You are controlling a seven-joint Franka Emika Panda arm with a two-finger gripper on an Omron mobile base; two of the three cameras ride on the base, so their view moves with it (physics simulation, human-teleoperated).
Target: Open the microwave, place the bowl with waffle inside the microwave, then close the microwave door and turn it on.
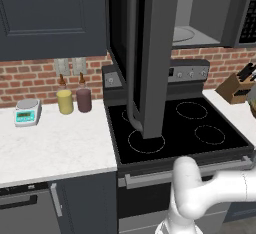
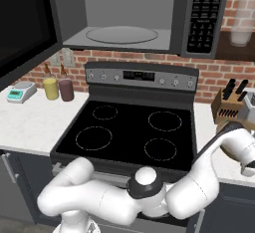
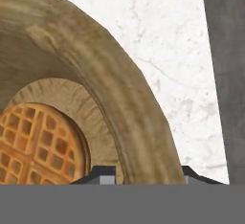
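The gripper (image 3: 142, 173) is open around the rim of the bowl (image 3: 110, 89), one fingertip inside and one outside, waffle (image 3: 36, 146) just inside. The bowl is sitting on the counter (image 3: 167, 41); a thin rim hold risks tilting, spilling the waffle.

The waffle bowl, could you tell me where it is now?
In the hand view, the bowl sits on the white marble counter, waffle inside, its rim between the gripper fingertips.
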